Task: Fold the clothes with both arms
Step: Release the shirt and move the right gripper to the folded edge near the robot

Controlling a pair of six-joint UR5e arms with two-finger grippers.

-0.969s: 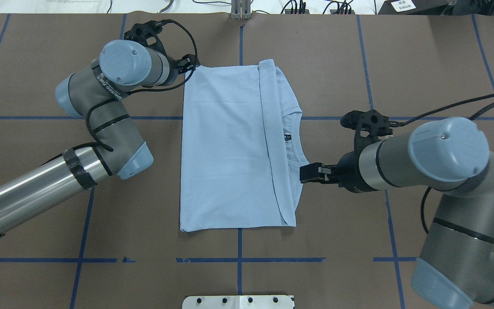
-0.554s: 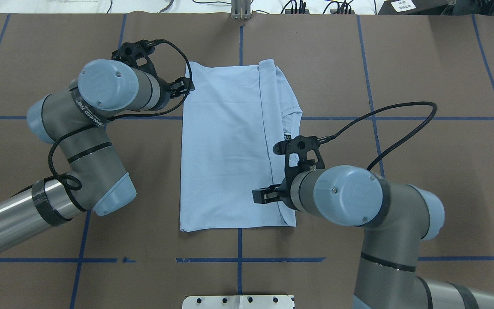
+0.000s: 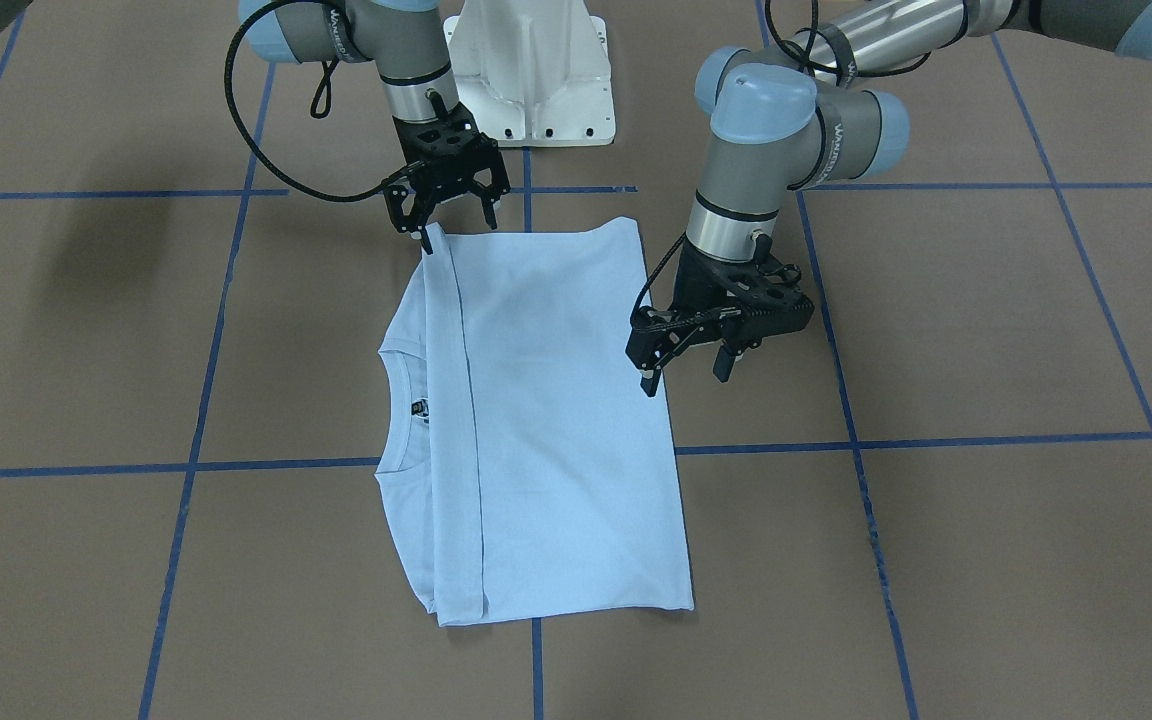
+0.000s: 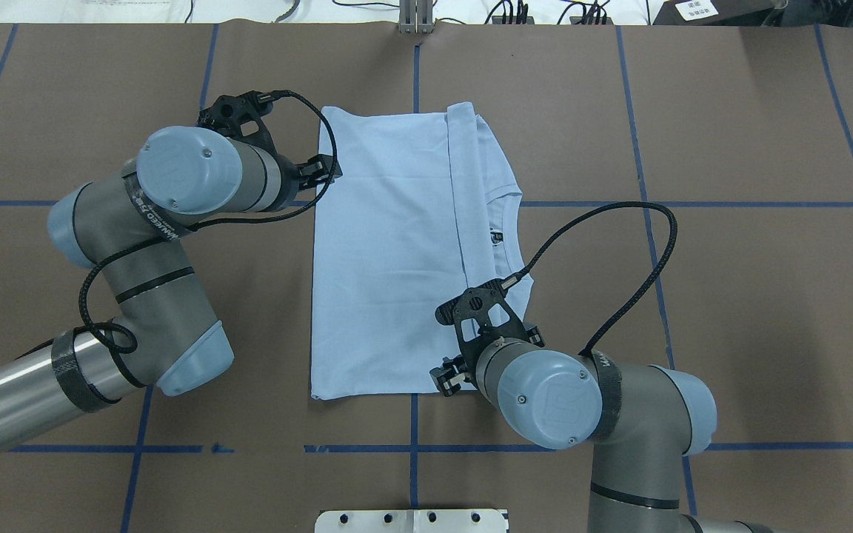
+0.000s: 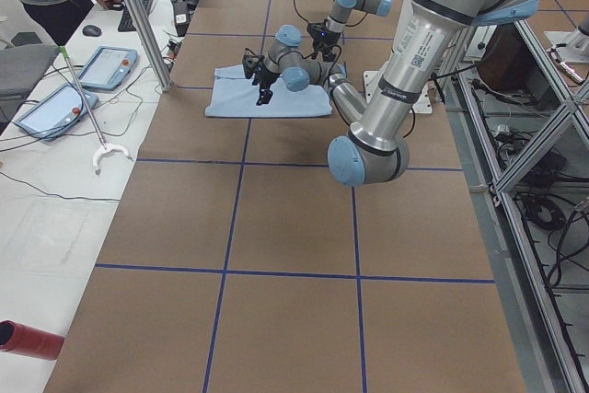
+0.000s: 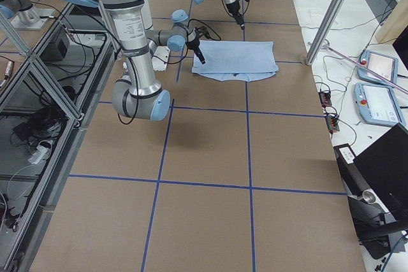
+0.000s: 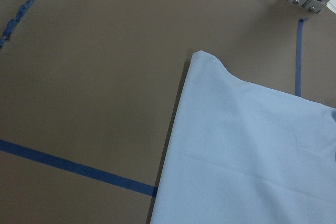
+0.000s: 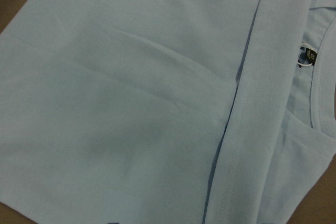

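Note:
The pale blue T-shirt (image 4: 389,252) lies flat on the brown table, folded in half, with its collar (image 4: 508,237) and black neck label (image 4: 497,237) showing on the right. My left gripper (image 3: 684,378) is open and empty, hovering over the shirt's left edge; it also shows in the overhead view (image 4: 317,169). My right gripper (image 3: 457,228) is open and empty above the shirt's near right corner, by the folded hem. The left wrist view shows the shirt's far left corner (image 7: 210,61). The right wrist view shows the hem fold (image 8: 247,108) and the label (image 8: 306,56).
The white pedestal base (image 3: 531,80) stands at the robot's side of the table. Blue tape lines (image 4: 412,448) cross the brown surface. An aluminium post (image 4: 415,18) stands at the far edge. An operator's desk with tablets (image 5: 101,66) lies beyond the table.
My right gripper swung from beside the collar across to the shirt's near right corner. My left gripper moved from the far left corner back along the left edge. The shirt has not moved.

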